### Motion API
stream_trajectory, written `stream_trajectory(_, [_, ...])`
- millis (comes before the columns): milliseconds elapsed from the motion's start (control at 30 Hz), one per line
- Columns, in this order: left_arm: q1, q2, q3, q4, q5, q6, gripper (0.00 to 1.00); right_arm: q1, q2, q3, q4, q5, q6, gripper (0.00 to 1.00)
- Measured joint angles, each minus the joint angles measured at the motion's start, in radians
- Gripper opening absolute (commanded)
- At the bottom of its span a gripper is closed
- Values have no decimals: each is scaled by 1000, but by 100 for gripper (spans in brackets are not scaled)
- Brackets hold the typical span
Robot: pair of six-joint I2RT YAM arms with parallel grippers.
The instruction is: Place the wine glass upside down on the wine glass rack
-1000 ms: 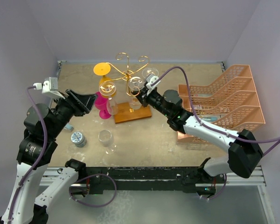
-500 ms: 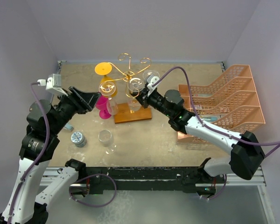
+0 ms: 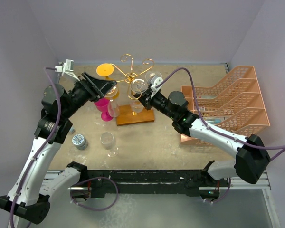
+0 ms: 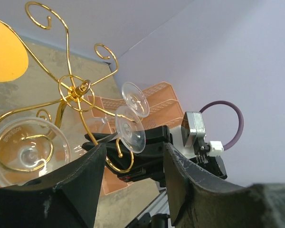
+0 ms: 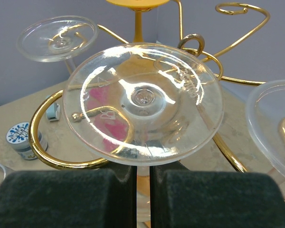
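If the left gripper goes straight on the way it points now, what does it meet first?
Probably the curled gold arm of the wine glass rack, with the foot of the wine glass held by the right gripper just beside it. Depth is unclear, so either could come first.

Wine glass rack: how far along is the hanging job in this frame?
Done: an orange-footed glass hangs on the wine glass rack. In hand: the right gripper grips the wine glass by the stem, foot up, at a scroll arm; seating unclear. The left gripper is open, empty. Left: release it; an upright glass stands on the table.
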Motion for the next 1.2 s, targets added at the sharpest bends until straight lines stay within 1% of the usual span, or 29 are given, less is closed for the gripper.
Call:
stream_trajectory(133, [-36, 47, 0, 30, -16, -35, 49, 0, 0, 0, 0, 0, 0, 0])
stream_trajectory(333, [-209, 144, 19, 22, -103, -29, 48, 0, 0, 0, 2, -3, 4, 0])
stream_trajectory(400, [-228, 172, 22, 17, -127, -26, 47, 0, 0, 0, 2, -8, 8, 0])
stream_trajectory(500, [-228, 195, 22, 6, -163, -27, 44, 0, 0, 0, 7, -28, 8, 0])
stream_trajectory(700, [-229, 217, 30, 7, -200, -36, 32, 0, 0, -3, 16, -50, 11, 0])
stream_trajectory(867, [-229, 241, 51, 11, -210, -56, 29, 0, 0, -5, 23, -55, 10, 0])
stream_trajectory(933, [-229, 250, 55, 15, -210, -59, 25, 0, 0, -5, 24, -56, 10, 0])
stream_trajectory(967, [-229, 254, 55, 17, -209, -61, 23, 0, 0, -5, 24, -58, 10, 0])
stream_trajectory(1067, [-229, 266, 55, 23, -201, -73, 13, 0, 0, -5, 25, -63, 9, 0])
stream_trajectory(1133, [-229, 274, 55, 27, -194, -79, 1, 0, 0, -5, 25, -71, 9, 0])
stream_trajectory(1200, [-229, 277, 56, 34, -185, -98, 0, 0, 0, -6, 25, -73, 7, 1])
